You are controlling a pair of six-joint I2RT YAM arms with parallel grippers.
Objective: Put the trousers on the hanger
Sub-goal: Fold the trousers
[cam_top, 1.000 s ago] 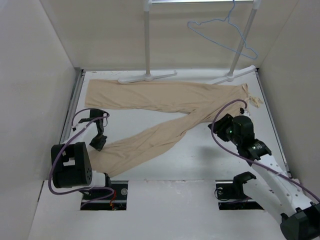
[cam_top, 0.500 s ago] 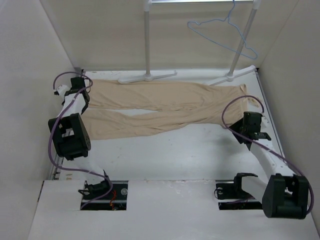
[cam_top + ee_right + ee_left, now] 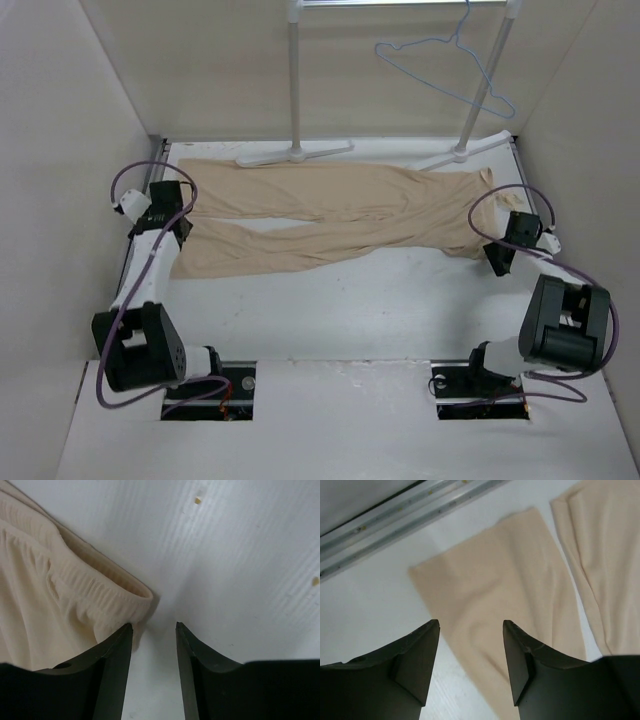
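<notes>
The trousers [image 3: 330, 215] lie flat on the table [image 3: 380, 310], legs together, likely to make folding easy. The left gripper [image 3: 470, 624] by the leg ends and the right gripper [image 3: 154, 626] by the waist hold nothing, jaws spread. The hanger [image 3: 445, 65] hangs on the rack [image 3: 295, 80].

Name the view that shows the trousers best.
Top external: the trousers lie whole and flat, both legs running left from the waist. The left wrist view shows only the two leg ends; the right wrist view, only a corner of the waistband.
</notes>
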